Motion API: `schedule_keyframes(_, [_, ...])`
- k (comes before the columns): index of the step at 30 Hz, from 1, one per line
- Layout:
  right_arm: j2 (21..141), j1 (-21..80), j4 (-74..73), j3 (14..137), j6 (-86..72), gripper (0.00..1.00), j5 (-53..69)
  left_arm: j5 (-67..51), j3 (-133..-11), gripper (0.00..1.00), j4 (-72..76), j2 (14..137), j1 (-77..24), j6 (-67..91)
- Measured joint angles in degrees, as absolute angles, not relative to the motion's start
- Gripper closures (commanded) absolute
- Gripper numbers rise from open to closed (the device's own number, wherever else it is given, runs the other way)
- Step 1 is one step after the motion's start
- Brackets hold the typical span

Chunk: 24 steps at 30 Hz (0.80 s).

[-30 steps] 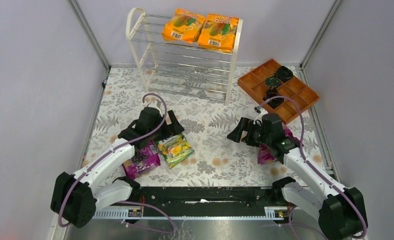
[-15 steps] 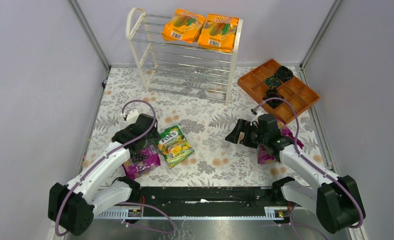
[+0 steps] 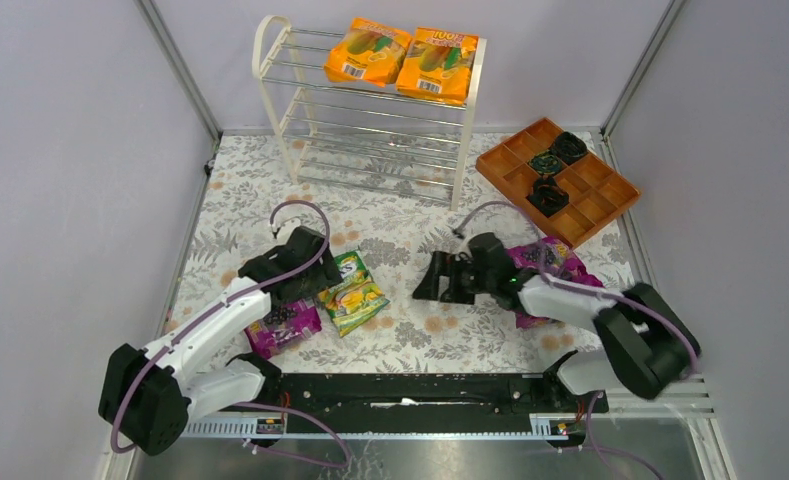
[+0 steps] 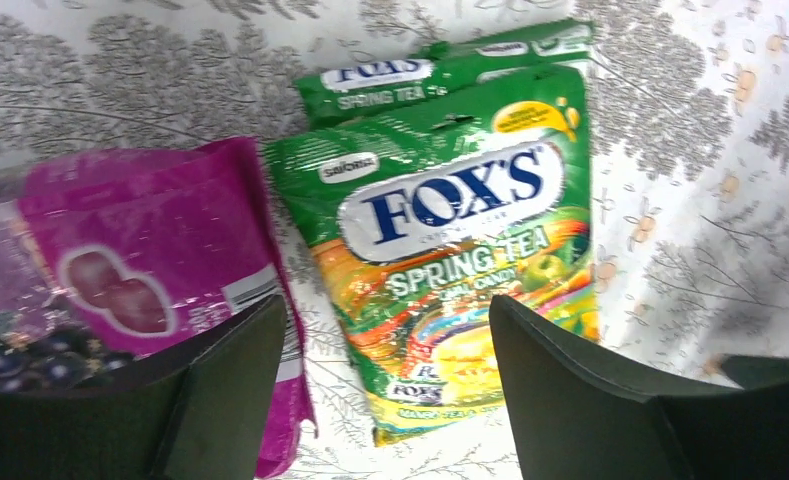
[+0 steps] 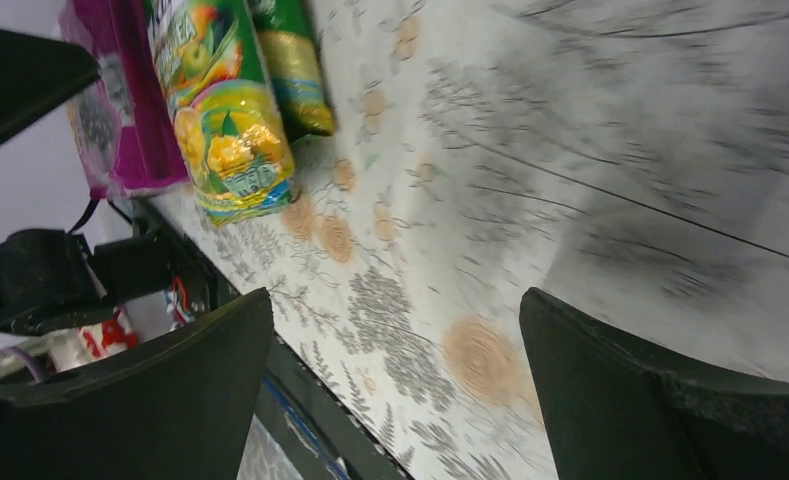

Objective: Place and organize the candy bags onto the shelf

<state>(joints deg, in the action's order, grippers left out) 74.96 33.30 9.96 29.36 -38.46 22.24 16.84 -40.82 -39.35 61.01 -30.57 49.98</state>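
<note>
Two orange candy bags [image 3: 402,55] lie side by side on the top tier of the cream shelf [image 3: 370,130]. A green-yellow bag [image 3: 355,297] lies on another green bag at centre-left, with a purple bag [image 3: 282,327] beside them. My left gripper [image 3: 320,285] is open, low over the left edge of the green bag [image 4: 460,240], with the purple bag [image 4: 120,260] under its left finger [image 4: 220,390]. My right gripper [image 3: 432,278] is open and empty, low over bare cloth and pointing left. Purple bags [image 3: 552,262] lie behind it under the right arm.
An orange compartmented tray [image 3: 600,200] with small black round objects stands at the back right. The black base rail [image 3: 410,390] runs along the near edge and shows in the right wrist view [image 5: 300,380]. Grey walls close both sides.
My left gripper has moved slightly left and toward the base rail, to the green bag's edge. My right arm has swung left toward the table's middle, uncovering the purple bags.
</note>
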Motion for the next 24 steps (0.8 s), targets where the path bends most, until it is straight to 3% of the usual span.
schedule_keyframes(5, [89.17, 39.72, 20.12, 33.74, -43.97, 0.03, 25.26, 12.71, -40.82, 0.16, -36.18, 60.88, -30.70, 48.14])
schedule_keyframes(14, [102.61, 44.51, 36.38, 39.77, -52.88, 0.33, 29.82, 7.75, -40.80, 0.12, -31.92, 52.29, -30.70, 45.21])
schedule_keyframes(24, [108.99, 46.54, 53.63, 36.75, -65.10, 0.94, 32.58, 3.22, -40.62, 0.11, -28.51, 51.72, -30.70, 44.77])
